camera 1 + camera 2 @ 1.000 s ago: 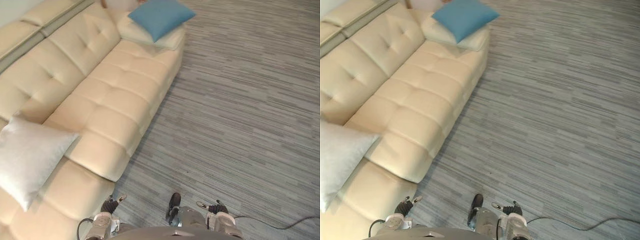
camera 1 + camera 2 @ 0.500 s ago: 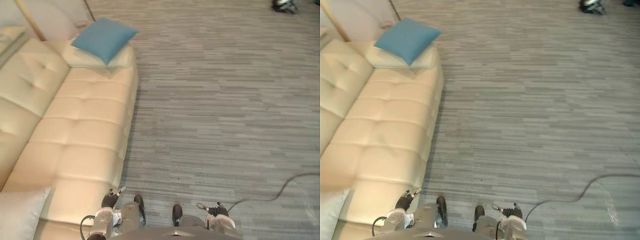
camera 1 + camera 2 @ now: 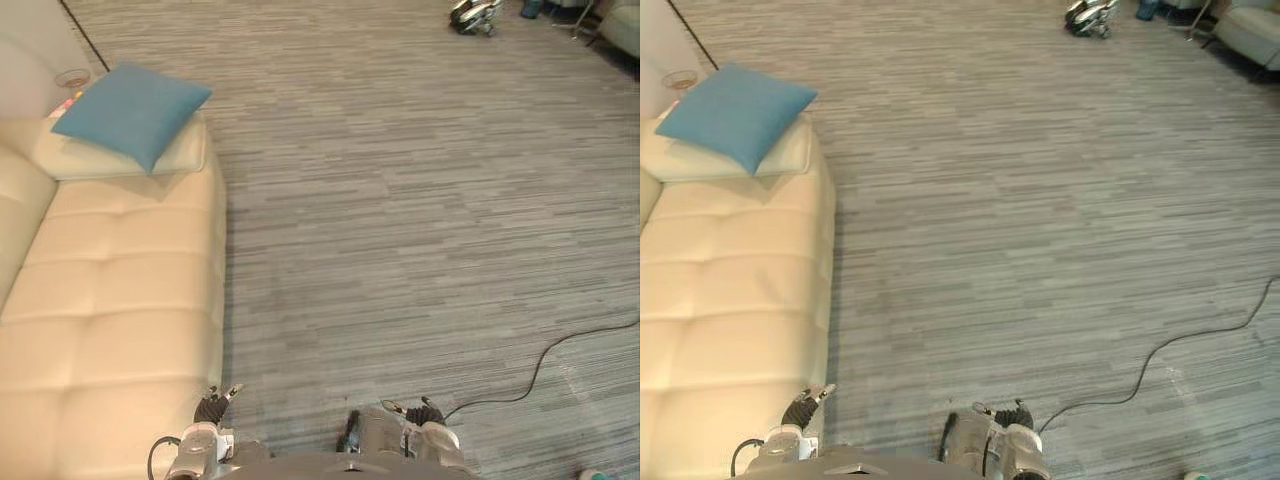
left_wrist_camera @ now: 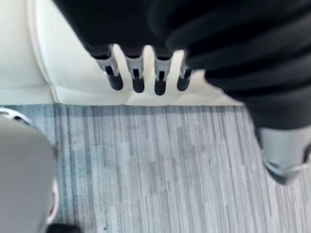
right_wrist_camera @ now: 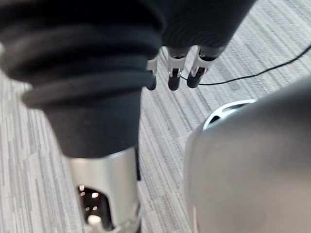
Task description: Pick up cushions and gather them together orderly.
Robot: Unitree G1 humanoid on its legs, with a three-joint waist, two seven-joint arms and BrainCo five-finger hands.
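Turned rightward, my view puts the blue cushion upper left, unfetched; left hand and right hand hang loose-fingered, empty.

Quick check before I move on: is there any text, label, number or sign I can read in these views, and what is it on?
No text can be read.
The blue cushion, the cream cushion under it and the sofa bear no print.
The far-off object is too small to tell.

Silver dark-tipped fingers, black ribbed cover
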